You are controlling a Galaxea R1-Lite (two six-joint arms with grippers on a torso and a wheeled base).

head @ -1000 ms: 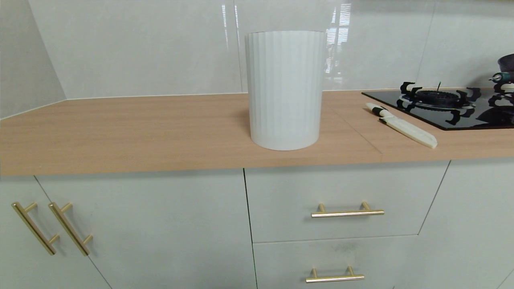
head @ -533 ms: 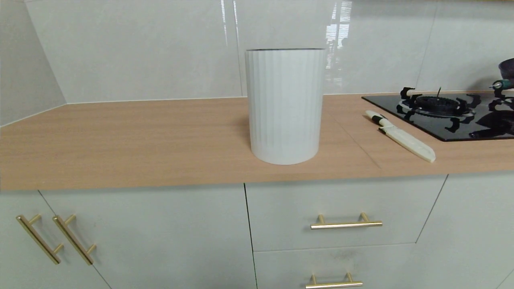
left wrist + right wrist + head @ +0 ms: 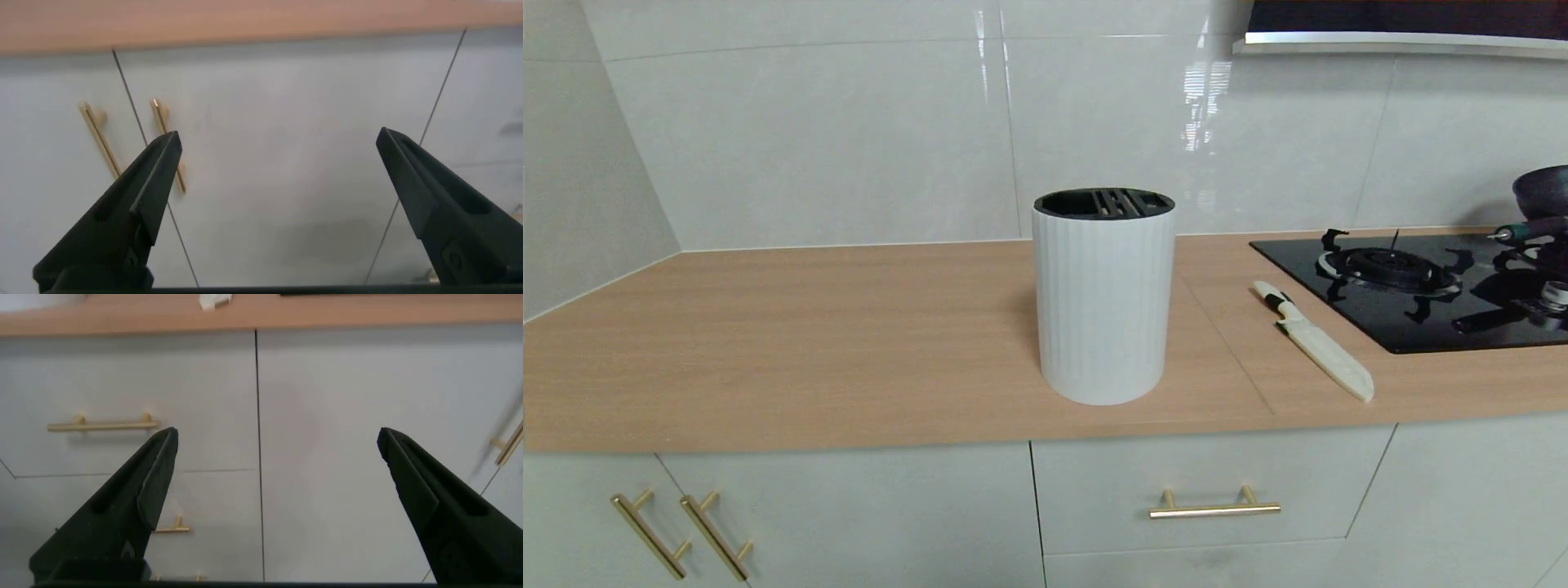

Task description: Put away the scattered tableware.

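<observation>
A white ribbed knife holder (image 3: 1103, 310) with a black slotted top stood upright on the wooden tabletop (image 3: 809, 343), near its front edge. The knife (image 3: 1311, 339), pale-bladed with a white and black handle, lay flat on the tabletop to the holder's right, apart from it. Its tip pointed toward the front edge and its handle toward the wall. Farther right of the holder than the knife sat a black gas hob (image 3: 1413, 286), with a dark pan (image 3: 1543, 192) on its far burner. The slots in the holder's top held nothing that could be seen.

The left end effector (image 3: 278, 140) hung below the level of the holder's base, facing white cabinet doors with two gold bar handles (image 3: 98, 139). Its fingers were spread wide and gripped nothing. The right end effector (image 3: 276, 437) was likewise spread wide and held nothing. It faced the drawer fronts under the holder's right side, where a gold drawer handle (image 3: 102, 424) showed, with the knife's tip at the tabletop edge above.
</observation>
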